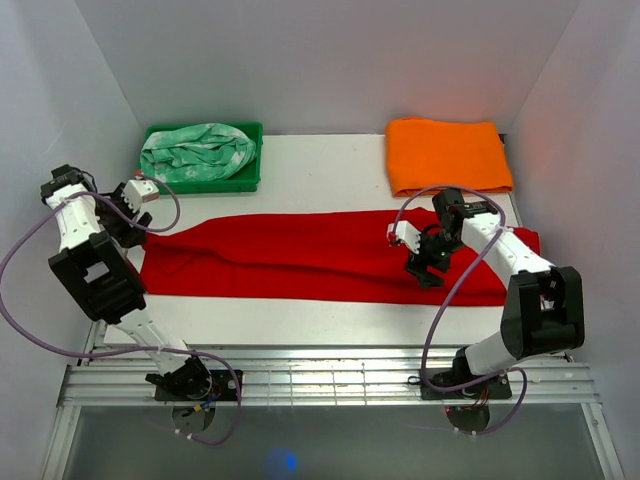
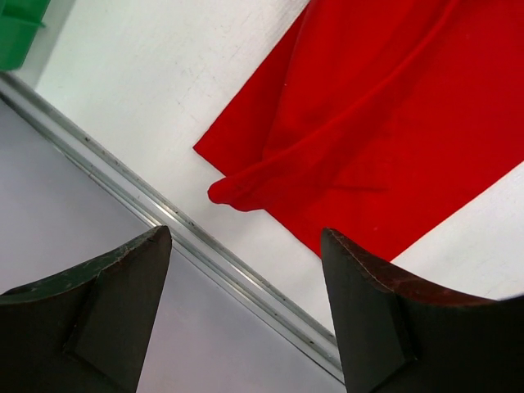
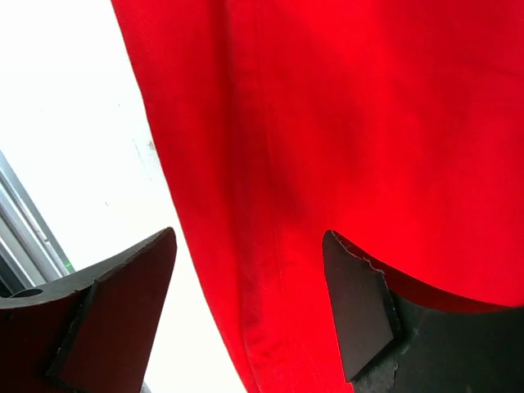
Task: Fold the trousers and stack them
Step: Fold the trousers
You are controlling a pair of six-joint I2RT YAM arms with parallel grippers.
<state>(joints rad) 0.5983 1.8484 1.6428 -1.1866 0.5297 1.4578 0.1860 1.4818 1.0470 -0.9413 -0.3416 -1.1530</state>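
The trousers (image 1: 300,262) are lying flat in a long red strip, so I think the next fold is coming up: one end needs pinching and lifting over the other. The left gripper (image 2: 246,236), just off the trousers' left end, and the right gripper (image 3: 247,237), over their right part, are both hanging wide open and empty. The orange cloth (image 1: 448,155) and green tray (image 1: 252,160) are sitting behind the trousers, not blocking anything.

The trousers (image 1: 300,258) lie flat across the middle of the table (image 1: 320,165), running lengthwise from left to right. Behind them, at the far left, stands a tray (image 1: 250,182) with a crumpled cloth (image 1: 195,150) in it. At the far right lies a folded cloth (image 1: 445,155) (not touching the trousers). The left gripper (image 1: 138,228) is at the trousers' left end. The right gripper (image 1: 428,272) is above their right part.
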